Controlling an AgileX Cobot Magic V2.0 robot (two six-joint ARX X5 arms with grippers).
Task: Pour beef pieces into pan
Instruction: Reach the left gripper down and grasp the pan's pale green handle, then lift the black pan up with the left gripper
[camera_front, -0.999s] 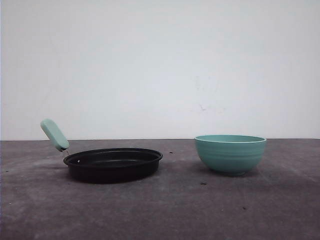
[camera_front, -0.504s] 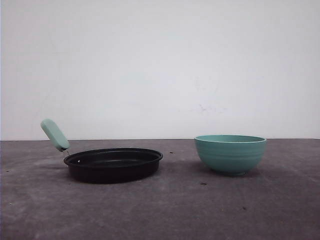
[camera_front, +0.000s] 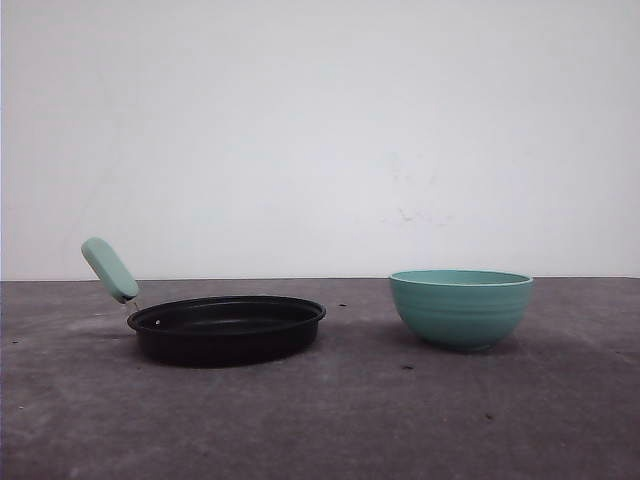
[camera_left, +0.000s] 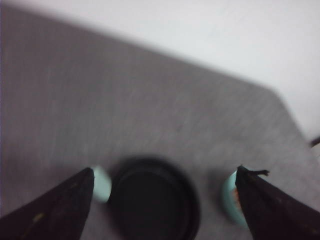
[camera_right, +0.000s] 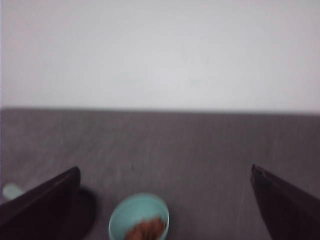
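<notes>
The black pan (camera_front: 228, 327) rests on the table at the left, its mint-green handle (camera_front: 109, 269) angled up to the left. A teal bowl (camera_front: 461, 306) stands to its right. Inside the bowl lie orange-brown beef pieces (camera_right: 146, 229), seen in the right wrist view. My left gripper (camera_left: 162, 200) hangs open high above the pan (camera_left: 154, 200), with the handle (camera_left: 102, 183) beside one finger and the bowl (camera_left: 230, 197) by the other. My right gripper (camera_right: 165, 200) is open too, high above the bowl (camera_right: 139, 218), with nothing between its fingers.
The grey table (camera_front: 380, 410) has small dark specks scattered near the bowl. A plain white wall (camera_front: 320, 130) stands behind it. Part of the pan's dark edge (camera_right: 86, 212) lies beside one right finger.
</notes>
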